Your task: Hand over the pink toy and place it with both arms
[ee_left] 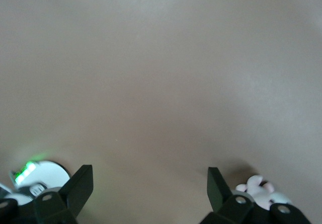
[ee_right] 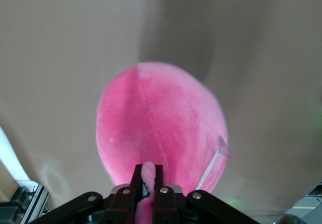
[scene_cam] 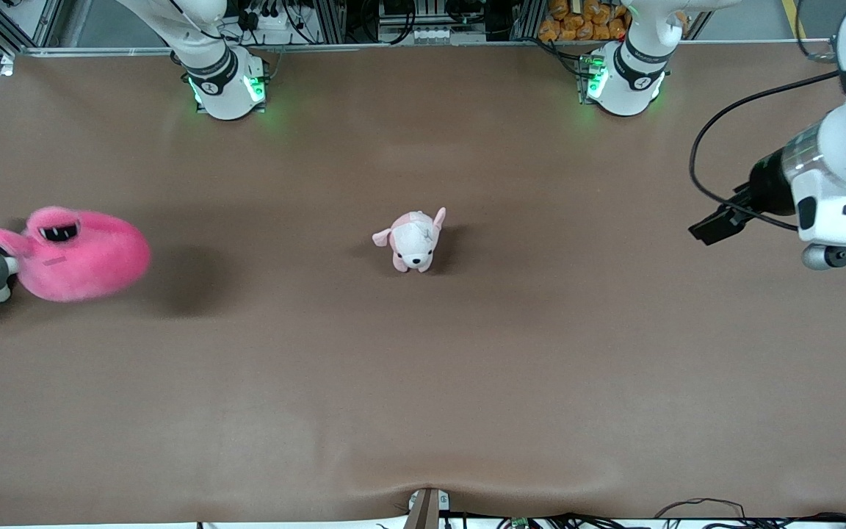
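the right gripper (ee_right: 148, 183) pinches a stalk of the pink toy (scene_cam: 78, 253), which hangs off its fingertips over the right arm's end of the table (scene_cam: 423, 382). the left gripper (ee_left: 150, 186), fingers spread wide and empty, waits well apart over the left arm's end, the puppy plush (scene_cam: 413, 239) lying between them.

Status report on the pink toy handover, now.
Right tool shut on the pink toy by an eye stalk, toy lifted at the right arm's end. Left tool open, over bare table. Puppy plush mid-table between them.
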Available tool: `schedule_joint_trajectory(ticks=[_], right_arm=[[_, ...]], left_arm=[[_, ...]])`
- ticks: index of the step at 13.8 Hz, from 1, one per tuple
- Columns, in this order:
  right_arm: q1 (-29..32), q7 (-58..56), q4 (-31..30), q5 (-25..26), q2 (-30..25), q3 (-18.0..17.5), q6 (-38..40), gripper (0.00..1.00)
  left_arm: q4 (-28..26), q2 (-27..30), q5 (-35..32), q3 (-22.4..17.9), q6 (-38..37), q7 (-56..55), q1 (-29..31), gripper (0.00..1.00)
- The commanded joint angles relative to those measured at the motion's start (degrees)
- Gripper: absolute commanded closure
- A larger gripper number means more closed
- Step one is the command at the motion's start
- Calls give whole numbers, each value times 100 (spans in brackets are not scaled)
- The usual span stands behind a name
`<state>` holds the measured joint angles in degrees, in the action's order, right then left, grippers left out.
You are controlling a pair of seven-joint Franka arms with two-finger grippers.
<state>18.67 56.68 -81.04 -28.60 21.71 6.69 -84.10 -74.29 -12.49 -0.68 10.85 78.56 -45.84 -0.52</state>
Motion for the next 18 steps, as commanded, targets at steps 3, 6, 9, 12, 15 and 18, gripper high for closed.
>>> schedule_joint_trajectory(ticks=[3, 6, 9, 12, 15, 18], right_arm=[[137, -1105, -323, -550, 1221, -27, -817, 100], [172, -1071, -816, -681, 1239, -27, -1011, 100], [330, -1177, -730, -674, 1205, -45, -907, 0], [138, -1151, 259, -263, 1152, -62, -339, 0], [-293, -1150, 1491, 424, 1099, -54, 681, 0], [-723, -1150, 1916, 504, 539, -45, 1080, 0]], left_arm=[[-356, 572, -292, -135, -8, 1698, -114, 0], [-1032, 1116, -283, -294, 229, 2236, -185, 0], [-2234, 1915, -240, -294, 885, 2447, -141, 0], [-2538, 2155, -239, -346, 1188, 2826, -123, 0], [-2713, 2382, -239, -391, 1153, 2835, -158, 0], [-2635, 2401, -257, -399, 1153, 2870, -141, 0]])
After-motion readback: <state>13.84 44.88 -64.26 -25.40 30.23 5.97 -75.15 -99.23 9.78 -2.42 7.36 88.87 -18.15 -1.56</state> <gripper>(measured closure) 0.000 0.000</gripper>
